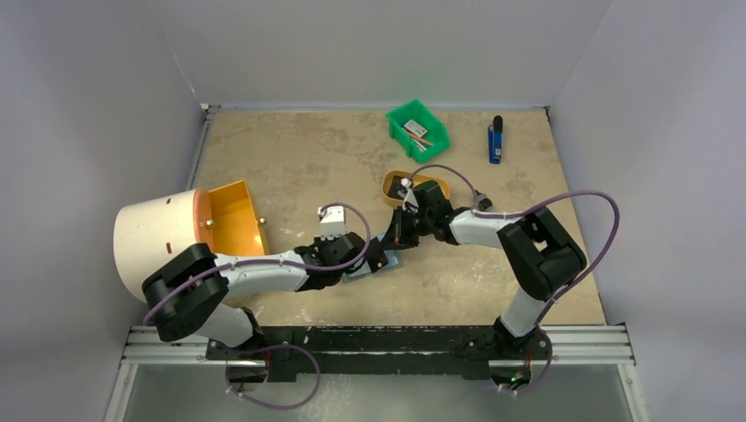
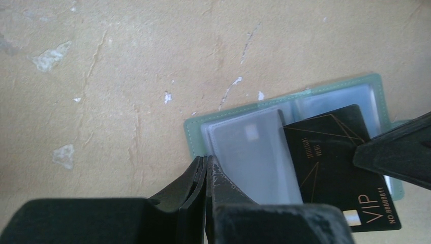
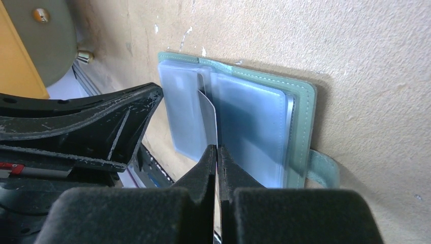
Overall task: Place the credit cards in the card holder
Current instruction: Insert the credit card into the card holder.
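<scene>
At the middle of the table (image 1: pixel 290 158), in the top view, both arms are converging on the card holder (image 1: pixel 393 262), which is lying open just ahead of the left gripper (image 1: pixel 376 255), with the right gripper (image 1: pixel 398 236) coming in from the far side. A tan oval tray (image 1: pixel 387 186) is sitting just beyond them. A green bin (image 1: pixel 437 132) and a blue object (image 1: pixel 496 141) are lying near the far wall, and an orange bin (image 1: pixel 230 215) with a white cylinder (image 1: pixel 154 233) is standing to the left. Pale walls are closing in the mottled beige surface on three sides. In the left wrist view, the left claw is fully closed, with its tips at the near corner of the holder's pale sleeves (image 2: pixel 244 147). Whether it is pinching a sleeve or only pinning the corner I cannot tell. A black credit card (image 2: pixel 330 152) is lying slanted over the right-hand pockets. In the right wrist view, the right claw (image 3: pixel 217 155) is clamped shut on that card (image 3: pixel 208 114), which shows edge-on here, with its far end meeting the clear pockets (image 3: pixel 254 117) near the fold. The step in hand appears to be the insertion itself. Next, the card's leading edge probably needs lining up with a pocket mouth and sliding in flat while the left arm is steadying the holder. A skewed card could snag the plastic or push the wallet along.
</scene>
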`<action>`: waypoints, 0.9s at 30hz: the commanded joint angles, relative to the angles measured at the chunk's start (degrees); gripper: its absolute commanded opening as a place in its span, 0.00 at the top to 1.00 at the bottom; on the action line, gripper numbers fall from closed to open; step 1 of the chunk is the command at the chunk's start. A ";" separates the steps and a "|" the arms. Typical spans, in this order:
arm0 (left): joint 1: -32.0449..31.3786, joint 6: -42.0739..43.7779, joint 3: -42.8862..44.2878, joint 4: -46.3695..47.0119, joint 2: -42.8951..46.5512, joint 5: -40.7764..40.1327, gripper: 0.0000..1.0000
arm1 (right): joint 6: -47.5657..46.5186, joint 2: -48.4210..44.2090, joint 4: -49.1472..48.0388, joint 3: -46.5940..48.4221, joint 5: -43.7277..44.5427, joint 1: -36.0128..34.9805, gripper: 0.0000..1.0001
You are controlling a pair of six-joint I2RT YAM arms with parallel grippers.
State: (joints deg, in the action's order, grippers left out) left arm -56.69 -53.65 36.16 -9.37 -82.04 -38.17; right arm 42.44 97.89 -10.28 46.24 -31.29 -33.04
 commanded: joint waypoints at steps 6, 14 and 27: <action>0.21 -2.01 -1.65 -0.07 -0.94 -1.74 1.00 | 1.45 1.55 -4.71 -1.71 -0.79 -0.02 1.00; 0.19 -1.63 -1.57 1.10 -1.54 -0.77 1.00 | 2.35 2.24 -6.55 -1.45 -0.46 -0.08 1.00; 0.20 -1.25 -1.53 1.89 -2.41 -0.16 1.00 | 3.53 4.26 -10.22 -0.81 -1.79 -0.10 1.00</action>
State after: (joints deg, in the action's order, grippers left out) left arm -56.64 -54.48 34.74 -9.78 -83.46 -38.85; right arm 45.63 100.33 -18.39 44.97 -32.58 -32.93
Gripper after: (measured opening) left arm 0.006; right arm 0.005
